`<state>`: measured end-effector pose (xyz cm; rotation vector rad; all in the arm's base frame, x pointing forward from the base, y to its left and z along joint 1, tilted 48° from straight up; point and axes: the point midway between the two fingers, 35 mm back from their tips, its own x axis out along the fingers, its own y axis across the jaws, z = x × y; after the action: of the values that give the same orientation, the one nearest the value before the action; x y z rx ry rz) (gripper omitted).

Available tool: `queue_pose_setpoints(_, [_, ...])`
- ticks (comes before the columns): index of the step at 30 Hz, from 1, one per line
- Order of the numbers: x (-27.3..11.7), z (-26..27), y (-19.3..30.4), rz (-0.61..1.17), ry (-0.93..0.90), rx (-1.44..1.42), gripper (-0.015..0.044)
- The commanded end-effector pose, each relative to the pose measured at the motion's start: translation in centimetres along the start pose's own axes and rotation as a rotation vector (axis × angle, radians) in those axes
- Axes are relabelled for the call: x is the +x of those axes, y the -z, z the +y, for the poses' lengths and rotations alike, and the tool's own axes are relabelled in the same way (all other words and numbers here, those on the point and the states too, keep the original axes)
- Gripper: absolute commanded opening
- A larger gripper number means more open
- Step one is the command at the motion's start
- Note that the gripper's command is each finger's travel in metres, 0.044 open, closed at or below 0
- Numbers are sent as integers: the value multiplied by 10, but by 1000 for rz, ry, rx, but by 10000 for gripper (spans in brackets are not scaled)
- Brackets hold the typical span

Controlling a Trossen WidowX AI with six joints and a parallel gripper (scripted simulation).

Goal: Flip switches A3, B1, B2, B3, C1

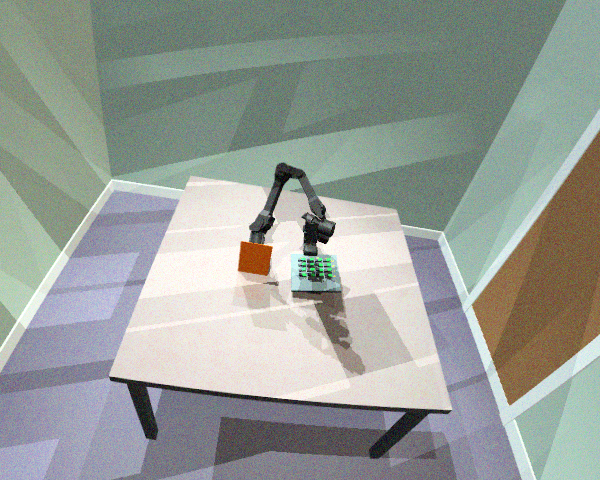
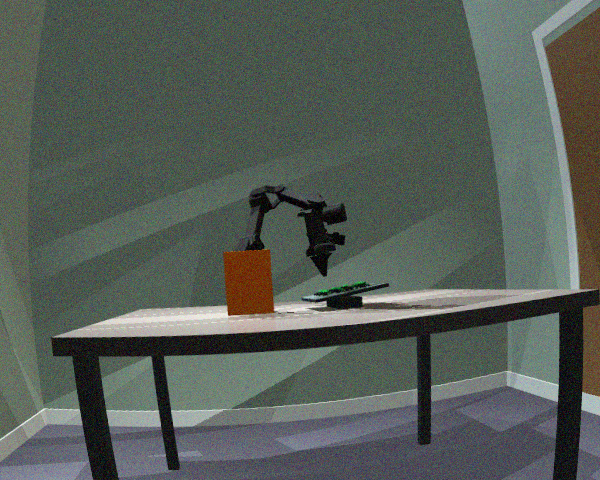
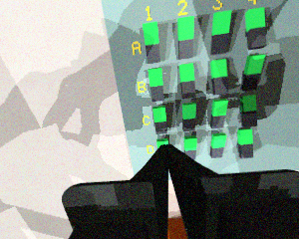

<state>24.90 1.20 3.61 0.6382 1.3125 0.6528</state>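
The tilted pale teal panel (image 1: 301,285) (image 2: 382,285) (image 3: 293,121) carries rows of switches with green far halves and dark near halves. In the wrist view A3 (image 3: 221,23) is in the far row, B1 (image 3: 155,78), B2 (image 3: 187,73) and B3 (image 3: 219,68) are in the row below it, and C1 (image 3: 159,115) is below B1. Which end of each is raised I cannot tell surely. My gripper (image 2: 324,274) (image 3: 165,149) is shut and empty, pointing down above the panel's near part, with a gap beneath its tips. In the wrist view the tips partly cover switch D1 (image 3: 162,142).
An upright orange block (image 1: 255,258) (image 2: 248,282) stands beside the panel, in front of the arm's base. The panel rests on a dark support (image 2: 344,301) on the table (image 1: 228,351) (image 2: 135,322). The arm's shadow falls across the table beyond the panel.
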Motion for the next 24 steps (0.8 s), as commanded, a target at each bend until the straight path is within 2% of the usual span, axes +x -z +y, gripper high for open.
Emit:
queue_pose_setpoints(1, [-20,2,-2,-3,3,-15,0])
queue_pose_setpoints(5, [-21,-4,-6,-4,4,-15,0])
queue_pose_setpoints(10, [-27,-45,-31,-5,6,-17,0])
queue_pose_setpoints(24, [-27,-47,-32,-5,6,-17,0])
